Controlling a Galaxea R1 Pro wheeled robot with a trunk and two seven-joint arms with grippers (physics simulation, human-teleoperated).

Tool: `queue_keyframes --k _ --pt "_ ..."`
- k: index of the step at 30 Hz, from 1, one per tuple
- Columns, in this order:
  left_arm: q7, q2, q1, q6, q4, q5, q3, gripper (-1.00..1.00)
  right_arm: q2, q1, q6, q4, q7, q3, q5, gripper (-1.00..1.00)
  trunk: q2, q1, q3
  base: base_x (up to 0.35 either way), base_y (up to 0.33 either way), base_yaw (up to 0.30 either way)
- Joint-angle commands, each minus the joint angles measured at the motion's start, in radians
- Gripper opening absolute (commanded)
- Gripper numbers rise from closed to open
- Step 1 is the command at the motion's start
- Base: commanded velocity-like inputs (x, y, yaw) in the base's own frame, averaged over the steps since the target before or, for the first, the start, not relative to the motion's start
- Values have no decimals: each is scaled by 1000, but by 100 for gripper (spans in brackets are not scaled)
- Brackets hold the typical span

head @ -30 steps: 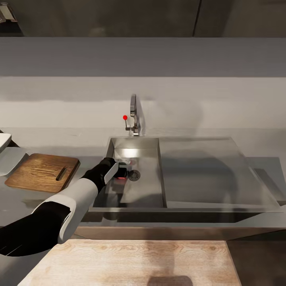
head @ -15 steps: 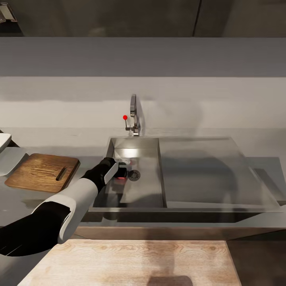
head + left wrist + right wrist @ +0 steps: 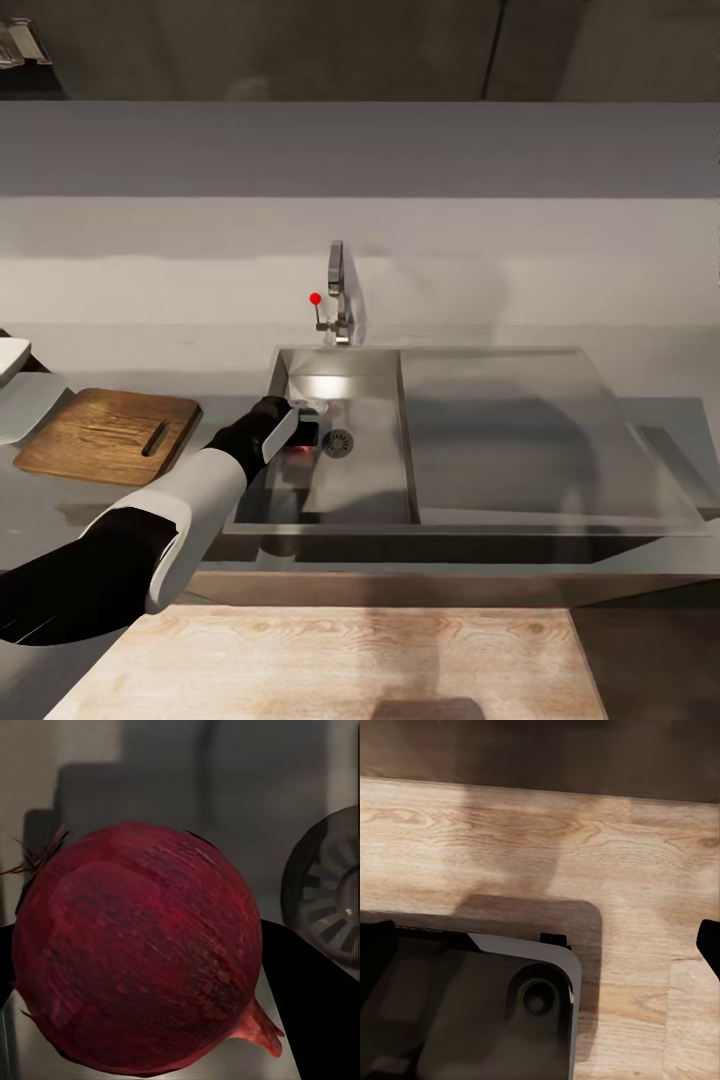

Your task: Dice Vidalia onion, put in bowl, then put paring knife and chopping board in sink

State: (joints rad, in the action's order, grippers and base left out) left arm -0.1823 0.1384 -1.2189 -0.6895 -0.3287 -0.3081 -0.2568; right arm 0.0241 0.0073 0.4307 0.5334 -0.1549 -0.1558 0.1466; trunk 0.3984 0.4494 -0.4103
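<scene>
Inside the sink (image 3: 360, 470), the left gripper (image 3: 305, 437) clamps the onion (image 3: 139, 949) beside the drain (image 3: 338, 442); right gripper's state unclear.

The left arm reaches forward and down, its claw (image 3: 305, 437) closed around something red.
</scene>
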Motion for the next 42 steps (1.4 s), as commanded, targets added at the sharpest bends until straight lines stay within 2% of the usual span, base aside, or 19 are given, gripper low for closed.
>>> queue_keyframes --k 1,13,16,17,18,21,23,28,32,34,37,42 --pt "-6 0 -1 -4 -1 -9 -7 -100 -1 0 2 2 -7 -8 10 100 2 1 0 0 0 0" --pt "-6 0 -1 -4 -10 -9 -7 -100 -1 0 2 2 -7 -8 10 100 2 1 19 0 0 0" --pt "-7 0 -1 -5 -59 -9 -7 -100 -1 0 2 2 -6 -8 10 100 2 1 24 0 0 0" --pt "-8 0 4 -9 -117 -10 -7 -100 -1 0 2 2 -6 -8 10 100 2 1 25 0 0 0" --pt "-8 0 8 -10 -132 -10 -7 -100 -1 0 2 2 -6 -8 10 100 2 1 27 0 0 0" --pt "-8 0 56 -18 -267 -11 -7 -100 -1 0 2 1 -5 -9 10 100 2 1 32 0 0 0" --pt "-8 -2 108 -43 -388 -11 -7 -100 -1 0 2 1 -5 -10 10 100 2 1 35 0 0 0" --pt "-8 -7 267 -182 -718 -10 -8 -100 -1 0 2 0 -5 -10 10 100 2 1 43 0 0 0" --pt "-8 -26 364 -215 -908 -10 -9 -100 -1 0 2 0 -5 -10 10 100 2 1 49 0 0 0" --pt "-7 -47 418 -223 -998 -9 -9 -100 -1 0 2 0 -5 -9 10 100 2 1 52 0 0 0" --pt "-7 -66 470 -232 -1082 -9 -9 -100 -1 0 2 -1 -5 -9 10 100 2 1 57 0 0 0" --pt "-5 -82 531 -236 -1190 -9 -10 -100 -1 0 2 -1 -5 -8 10 100 2 1 65 0 0 0"
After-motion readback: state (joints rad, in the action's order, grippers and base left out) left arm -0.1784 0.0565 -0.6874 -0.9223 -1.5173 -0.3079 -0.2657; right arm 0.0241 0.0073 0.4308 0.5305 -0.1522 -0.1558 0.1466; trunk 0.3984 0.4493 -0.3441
